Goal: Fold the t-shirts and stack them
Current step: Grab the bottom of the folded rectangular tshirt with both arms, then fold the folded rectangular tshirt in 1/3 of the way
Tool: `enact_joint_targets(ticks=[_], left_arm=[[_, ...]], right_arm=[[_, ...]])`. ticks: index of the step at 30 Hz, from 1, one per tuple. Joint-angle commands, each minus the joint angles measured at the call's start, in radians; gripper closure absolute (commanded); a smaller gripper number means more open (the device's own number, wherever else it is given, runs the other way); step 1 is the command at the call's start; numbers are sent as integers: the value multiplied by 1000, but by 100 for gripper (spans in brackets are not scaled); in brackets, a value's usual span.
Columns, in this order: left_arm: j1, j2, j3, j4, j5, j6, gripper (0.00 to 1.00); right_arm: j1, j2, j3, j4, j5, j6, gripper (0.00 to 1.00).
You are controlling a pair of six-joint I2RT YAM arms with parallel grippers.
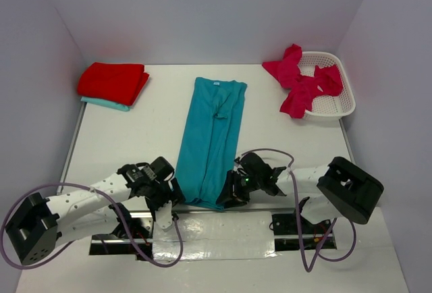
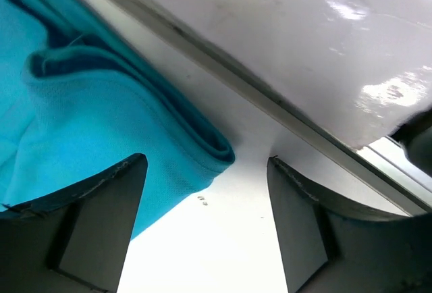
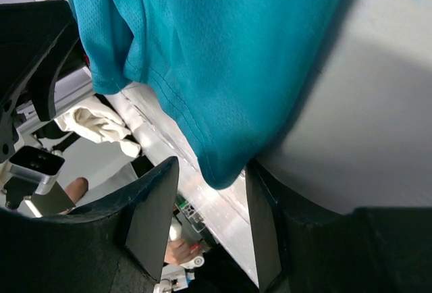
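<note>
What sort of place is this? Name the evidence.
Probably a robot test cell: pale walls enclose a white table, the white-and-black left arm and right arm sit at its near edge, and a teal cloth t-shirt lies spread.

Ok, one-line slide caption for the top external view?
Long-folded teal t-shirt mid-table, left end effector and right end effector at its near corners; folded stack far left, magenta t-shirts on basket far right.

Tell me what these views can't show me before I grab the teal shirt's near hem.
- Top view: the teal t-shirt's near corners are hidden by the left gripper and right gripper.
- Top view: the red folded shirt covers the folded teal shirt beneath; only an edge shows.
- Top view: the magenta shirts bunch over the basket; their count is unclear.
- Wrist views: frame edges cut off most of the teal t-shirt.
</note>
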Motion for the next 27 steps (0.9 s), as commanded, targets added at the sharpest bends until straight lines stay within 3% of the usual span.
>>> enact_joint_targets(ticks=[1, 4, 9, 12, 13, 14, 18, 19, 23, 27], left_arm=[[-4, 55, -1, 49, -14, -90, 17], [-7, 113, 16, 124, -42, -127, 25], [-7, 176, 51, 112, -4, -144, 41], [-44, 190, 43, 148, 22, -194, 74], [-56, 196, 49, 152, 15, -212, 95], [-56, 202, 56, 150, 7, -238, 99], [-46, 176, 114, 113, -22, -359, 100], [-11, 175, 172, 92, -16, -386, 100], [157, 271, 390, -61, 97, -467, 100], [295, 403, 588, -163, 176, -527, 100]], right_arm=[[-3, 60, -4, -148, 126, -78, 47], [-3, 71, 7, -148, 120, -80, 47], [-4, 76, -13, -114, 110, -58, 52], [-3, 96, 2, -99, 94, -55, 82], [-3, 96, 6, -102, 91, -58, 98], [-3, 88, 10, -111, 89, -61, 100], [-21, 2, 70, -265, 125, -145, 100], [-39, -45, 126, -369, 141, -170, 100], [-205, -131, 228, -465, 95, -268, 100], [-352, -46, 373, -585, 110, -432, 100]])
